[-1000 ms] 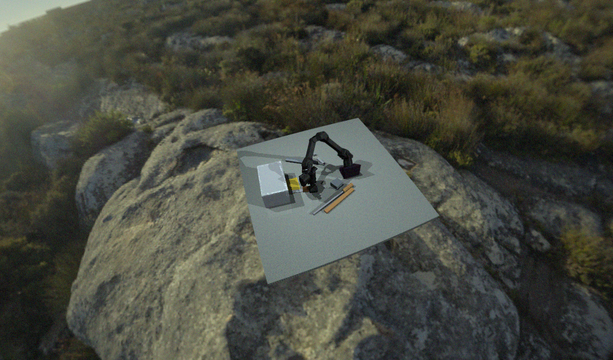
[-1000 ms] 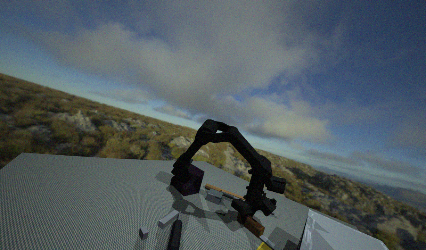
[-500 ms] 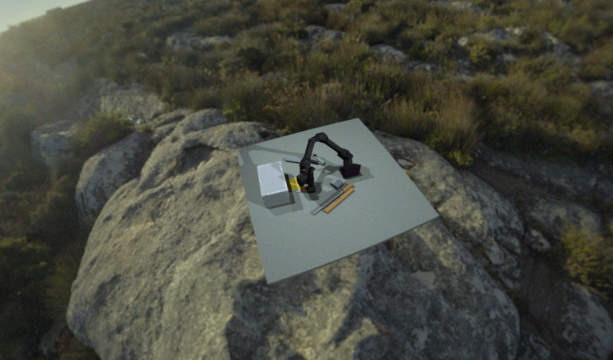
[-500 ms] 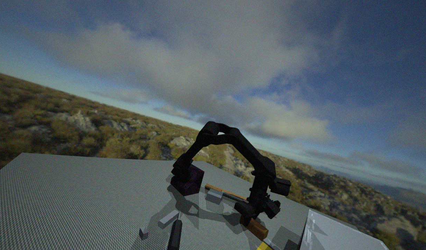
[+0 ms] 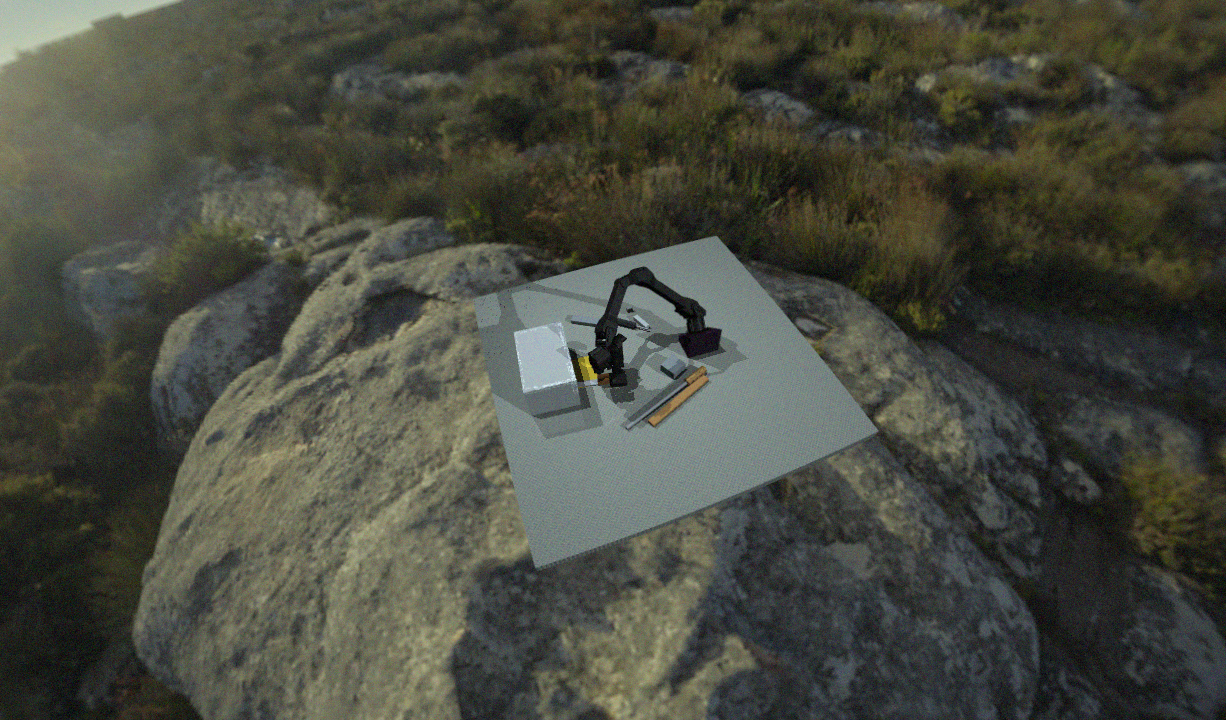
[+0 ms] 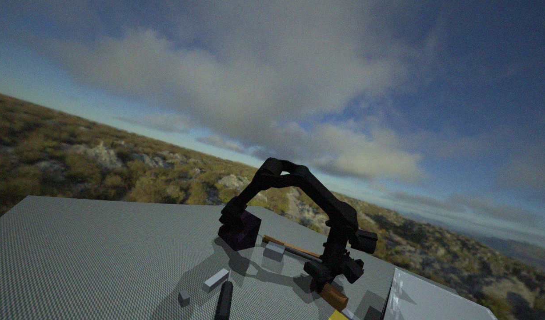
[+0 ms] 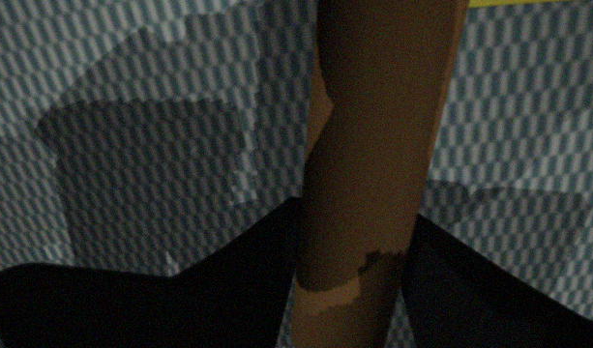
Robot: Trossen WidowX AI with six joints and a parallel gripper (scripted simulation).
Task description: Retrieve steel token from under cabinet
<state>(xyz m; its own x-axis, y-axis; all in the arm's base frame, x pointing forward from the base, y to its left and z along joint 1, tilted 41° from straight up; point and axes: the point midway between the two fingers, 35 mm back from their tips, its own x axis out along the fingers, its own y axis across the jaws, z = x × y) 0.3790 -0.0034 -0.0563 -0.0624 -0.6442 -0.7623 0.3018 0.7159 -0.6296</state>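
My gripper (image 5: 613, 381) (image 6: 318, 278) (image 7: 347, 215) is shut on the brown handle (image 6: 332, 297) (image 7: 378, 145) of a tool, low over the table. The handle lies between both black fingers in the wrist view. The tool's thin pale blade (image 6: 348, 313) points toward the cabinet (image 5: 545, 358) (image 6: 433, 298), a box with a white top. How far the blade reaches cannot be told. The yellow marked area (image 5: 586, 368) (image 6: 337, 316) lies in front of the cabinet beside the tool; its edge (image 7: 523, 4) shows at the top of the wrist view. The steel token cannot be made out.
A grey block (image 5: 672, 365) (image 6: 273, 251), a grey rod (image 5: 651, 407) and an orange bar (image 5: 678, 399) lie on one side. A black rod (image 6: 224, 300), a pale block (image 5: 641, 323) (image 6: 215, 280) and a small grey cube (image 6: 183, 297) lie on the other.
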